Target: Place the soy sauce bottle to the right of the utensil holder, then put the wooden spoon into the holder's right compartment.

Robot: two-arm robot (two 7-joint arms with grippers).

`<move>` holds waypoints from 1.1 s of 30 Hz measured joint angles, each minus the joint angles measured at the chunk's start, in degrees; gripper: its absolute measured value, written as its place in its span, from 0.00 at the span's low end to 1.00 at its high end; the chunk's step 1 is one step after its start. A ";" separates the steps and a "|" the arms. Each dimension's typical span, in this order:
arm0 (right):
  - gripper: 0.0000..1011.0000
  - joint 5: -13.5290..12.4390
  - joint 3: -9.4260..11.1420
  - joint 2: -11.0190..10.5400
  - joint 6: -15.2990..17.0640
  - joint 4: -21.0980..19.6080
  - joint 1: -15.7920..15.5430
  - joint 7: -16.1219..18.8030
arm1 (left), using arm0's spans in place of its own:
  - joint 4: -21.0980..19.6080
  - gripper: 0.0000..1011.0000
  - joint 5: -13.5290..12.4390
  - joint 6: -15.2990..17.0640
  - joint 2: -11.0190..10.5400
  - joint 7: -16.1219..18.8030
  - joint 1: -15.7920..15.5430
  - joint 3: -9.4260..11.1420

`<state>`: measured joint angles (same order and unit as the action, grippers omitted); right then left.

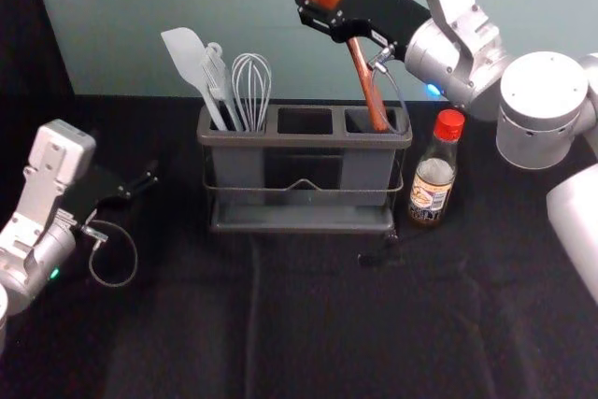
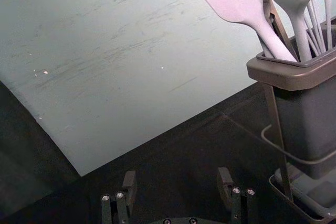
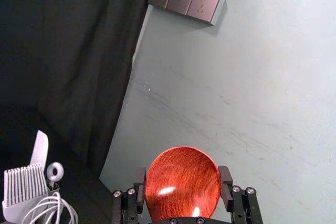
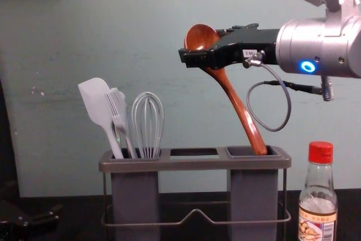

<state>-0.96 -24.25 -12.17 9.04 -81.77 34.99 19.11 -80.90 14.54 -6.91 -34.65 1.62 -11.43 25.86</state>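
Chest view: upper right, my right pincer (image 4: 200, 44) clasped the wooden spoon (image 4: 236, 103).
Compartment rim (image 4: 242, 160): tilt risked snagging.
Left pincer (image 4: 54, 214): hung wide, lower left.

surface: table under black cloth (image 1: 318, 324), creased toward front | on it: grey utensil holder (image 1: 300, 221), upright, near back edge | also: soy sauce bottle (image 1: 434, 179), red cap, upright, just beside holder's right end
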 joint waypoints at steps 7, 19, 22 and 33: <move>0.83 0.39 0.09 0.35 -0.65 0.92 -0.10 -0.04 | 0.00 0.99 0.00 0.00 0.00 0.00 0.00 0.00; 0.83 0.42 0.51 0.67 -2.42 2.16 -1.27 -0.08 | 0.00 0.99 0.00 0.00 0.00 0.00 0.00 0.00; 0.83 0.27 0.66 0.67 -2.69 2.34 -1.66 -0.07 | 0.00 0.99 0.00 0.00 0.00 0.00 0.00 0.00; 0.83 -0.09 1.01 0.50 -3.05 2.60 -2.89 -0.06 | 0.00 0.99 0.00 0.00 0.00 0.00 0.00 0.00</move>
<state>-1.05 -23.24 -11.67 5.99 -79.18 32.11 19.05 -80.90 14.54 -6.91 -34.65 1.62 -11.43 25.86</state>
